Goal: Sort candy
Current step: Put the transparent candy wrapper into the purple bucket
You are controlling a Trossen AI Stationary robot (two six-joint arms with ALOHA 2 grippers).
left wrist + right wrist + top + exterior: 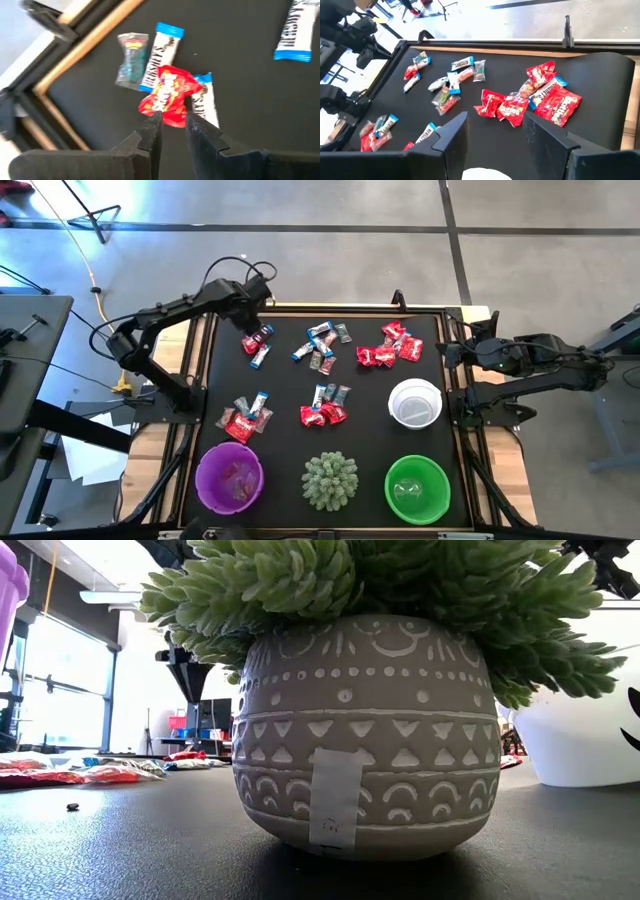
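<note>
- From above I see the whole desk [200, 380]: candy [322, 348] lies in little heaps, and near me sit a purple bowl [229, 476], a spiky plant [330, 480], a green bowl [417, 489] and a white bowl [414, 402].
- My left pincer [258, 332] is over the far left heap.
- Only the left wrist camera shows its tips: the pincer [173, 120] is nearly closed and empty above a red candy [170, 95], with blue-and-white ones under it.
- My right pincer [495, 132] waits at the right edge, half open and holding nothing.
- The low camera mostly shows the plant's grey pot [362, 730].
</note>
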